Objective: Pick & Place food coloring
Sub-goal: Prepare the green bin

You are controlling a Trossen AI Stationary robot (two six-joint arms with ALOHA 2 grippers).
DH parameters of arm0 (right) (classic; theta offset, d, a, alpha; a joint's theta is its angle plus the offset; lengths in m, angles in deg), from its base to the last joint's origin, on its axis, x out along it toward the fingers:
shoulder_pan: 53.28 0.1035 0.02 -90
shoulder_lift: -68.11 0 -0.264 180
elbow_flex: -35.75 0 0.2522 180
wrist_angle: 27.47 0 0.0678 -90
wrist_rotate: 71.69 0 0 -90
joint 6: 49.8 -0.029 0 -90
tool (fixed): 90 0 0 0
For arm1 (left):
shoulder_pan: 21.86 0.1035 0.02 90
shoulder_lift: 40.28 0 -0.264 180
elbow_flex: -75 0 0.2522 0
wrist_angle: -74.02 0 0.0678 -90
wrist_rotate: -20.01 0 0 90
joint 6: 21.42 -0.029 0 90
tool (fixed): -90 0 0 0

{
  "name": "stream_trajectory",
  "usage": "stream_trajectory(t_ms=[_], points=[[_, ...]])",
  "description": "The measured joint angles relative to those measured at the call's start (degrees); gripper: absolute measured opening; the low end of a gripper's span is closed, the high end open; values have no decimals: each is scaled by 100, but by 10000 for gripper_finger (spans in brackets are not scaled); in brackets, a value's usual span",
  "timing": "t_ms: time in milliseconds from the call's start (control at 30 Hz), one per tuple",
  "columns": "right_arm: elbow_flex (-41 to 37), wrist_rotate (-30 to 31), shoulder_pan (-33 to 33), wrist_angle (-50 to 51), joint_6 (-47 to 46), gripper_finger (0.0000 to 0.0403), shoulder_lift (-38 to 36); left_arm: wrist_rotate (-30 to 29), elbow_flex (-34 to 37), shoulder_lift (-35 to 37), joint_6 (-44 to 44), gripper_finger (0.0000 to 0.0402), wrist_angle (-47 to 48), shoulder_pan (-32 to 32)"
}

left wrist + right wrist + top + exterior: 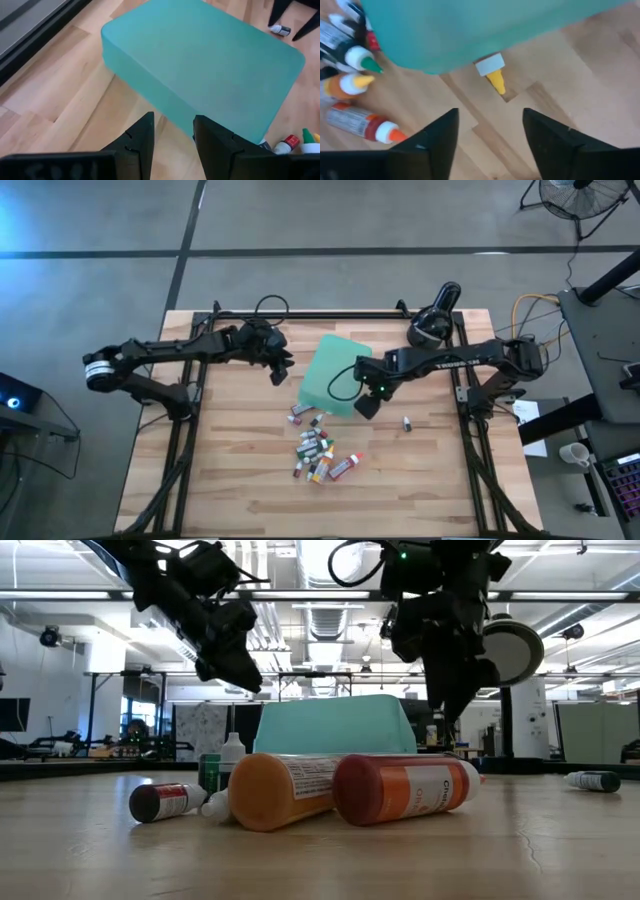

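Most food coloring bottles point(318, 452) lie heaped on the tabletop point(240, 480) beside the tray point(335, 375). Right end effector point(367, 406), spread and empty, should move in to the tray's right side; left end effector point(280, 372) waits, partly spread.

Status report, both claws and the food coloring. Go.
Right claw open, empty, at the teal tray's corner. Left claw part open, empty, beside the tray. Food coloring bottles heaped on the table, one stray. Tray upside down.
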Motion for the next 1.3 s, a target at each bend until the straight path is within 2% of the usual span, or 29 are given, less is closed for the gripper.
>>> stream_trajectory(t_ms=[133,267,400,633,733,800,967,1067,1300], points=[[-253,-9,15,-40,-491,245,-292,1,0,2,-187,110,-46,-2],[-823,258,23,-301,-1317,246,-613,1,0,9,-313,110,-172,-2],[-1517,1102,19,-1241,-2867,233,-889,82,0,-41,-423,110,-462,-2],[-2590,1565,26,-3503,-4905,214,-980,172,4,-538,-900,110,-564,-4],[-2821,1999,54,-3698,-5671,211,-980,167,4,-674,-1003,110,-592,-2],[-2882,2253,76,-3603,-5901,210,-980,141,4,-701,-974,110,-596,-2],[-2963,2242,70,-3648,-6162,209,-753,137,-23,-660,-956,110,-779,-7],[-2957,2218,70,-4006,-6218,210,-487,270,-214,-698,-953,110,-808,-8],[-2639,2289,72,-4525,-6081,210,165,620,-608,-1361,-939,110,-799,-22]])
